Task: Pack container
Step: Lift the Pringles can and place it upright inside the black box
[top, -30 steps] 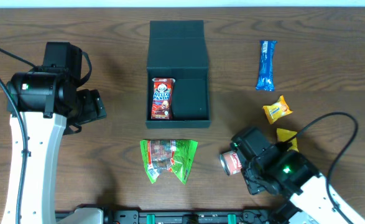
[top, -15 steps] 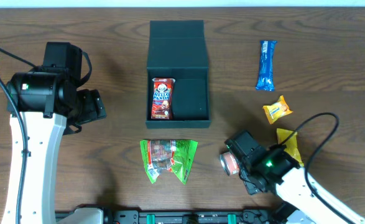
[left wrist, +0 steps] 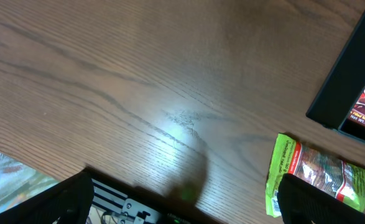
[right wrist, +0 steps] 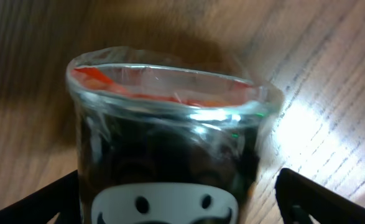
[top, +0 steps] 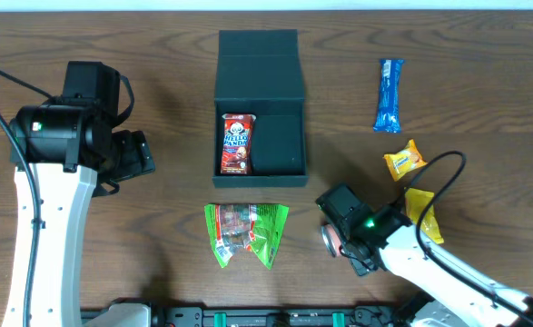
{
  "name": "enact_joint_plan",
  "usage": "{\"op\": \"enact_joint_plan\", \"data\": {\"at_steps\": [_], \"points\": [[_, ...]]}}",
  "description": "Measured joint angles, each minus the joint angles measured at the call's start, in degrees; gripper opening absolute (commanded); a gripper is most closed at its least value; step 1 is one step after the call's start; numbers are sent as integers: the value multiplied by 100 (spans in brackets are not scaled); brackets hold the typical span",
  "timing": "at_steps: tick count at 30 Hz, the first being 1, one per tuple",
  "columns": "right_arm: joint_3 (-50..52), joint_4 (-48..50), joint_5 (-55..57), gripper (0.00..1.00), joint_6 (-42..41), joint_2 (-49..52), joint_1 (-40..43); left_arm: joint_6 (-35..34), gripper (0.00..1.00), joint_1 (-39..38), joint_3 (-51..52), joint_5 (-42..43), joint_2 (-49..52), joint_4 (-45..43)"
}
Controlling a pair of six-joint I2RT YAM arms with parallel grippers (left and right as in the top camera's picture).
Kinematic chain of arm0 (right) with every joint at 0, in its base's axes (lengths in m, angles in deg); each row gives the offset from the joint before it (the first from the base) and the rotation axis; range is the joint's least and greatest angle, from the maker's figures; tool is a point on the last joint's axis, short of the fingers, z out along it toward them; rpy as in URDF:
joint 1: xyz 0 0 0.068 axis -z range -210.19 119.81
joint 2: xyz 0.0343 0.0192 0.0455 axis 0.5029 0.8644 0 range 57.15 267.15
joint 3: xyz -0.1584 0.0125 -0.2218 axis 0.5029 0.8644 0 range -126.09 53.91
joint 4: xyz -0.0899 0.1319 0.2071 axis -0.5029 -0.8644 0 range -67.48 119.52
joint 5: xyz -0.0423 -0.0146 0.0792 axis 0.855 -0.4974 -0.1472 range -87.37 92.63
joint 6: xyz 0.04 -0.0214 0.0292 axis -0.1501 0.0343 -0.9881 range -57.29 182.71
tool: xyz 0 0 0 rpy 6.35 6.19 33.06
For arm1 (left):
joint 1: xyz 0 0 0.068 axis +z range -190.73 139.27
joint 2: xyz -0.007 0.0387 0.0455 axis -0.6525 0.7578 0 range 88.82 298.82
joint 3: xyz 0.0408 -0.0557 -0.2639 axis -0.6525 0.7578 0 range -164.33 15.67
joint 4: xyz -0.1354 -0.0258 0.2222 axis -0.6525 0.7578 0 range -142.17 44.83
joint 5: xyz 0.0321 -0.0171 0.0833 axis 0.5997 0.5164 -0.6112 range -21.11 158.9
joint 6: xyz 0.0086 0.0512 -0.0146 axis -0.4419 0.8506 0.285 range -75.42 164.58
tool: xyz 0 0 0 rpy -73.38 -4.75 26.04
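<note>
The container, a dark teal box with its flap lid folded back, stands open at the table's middle. A red Hello Panda packet lies in its left half. My right gripper is open, its jaws astride a small red and dark snack cup with a smiling face; a gap shows at the right finger. My left gripper hangs open over bare wood, left of the container. A green packet lies in front of the box.
At the right lie a blue bar, a yellow wrapped candy and a yellow packet beside my right arm. The green packet shows near my left gripper's right finger. A black rail runs along the table's front edge.
My right arm has come down, bringing its open jaws over the small red cup. The left arm and everything else have stayed put.
</note>
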Motion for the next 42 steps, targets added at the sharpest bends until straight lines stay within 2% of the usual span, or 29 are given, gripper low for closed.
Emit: {"op": "enact_joint_plan", "data": {"at_steps": [4,13,18,32,42], "points": [[0,50,26,86,118,199,0,0,95,0,0,2,0,0],[2,310,83,63,501,328,0,0,95,0,0,2,0,2],[0,382,186,55,931,326,0,0,95,0,0,0,0,0],[-13,826,221,49,2774,326,0,0,95,0,0,2,0,2],[-1104,-122,284,44,4059,337,0,0,95,0,0,0,0,2]]}}
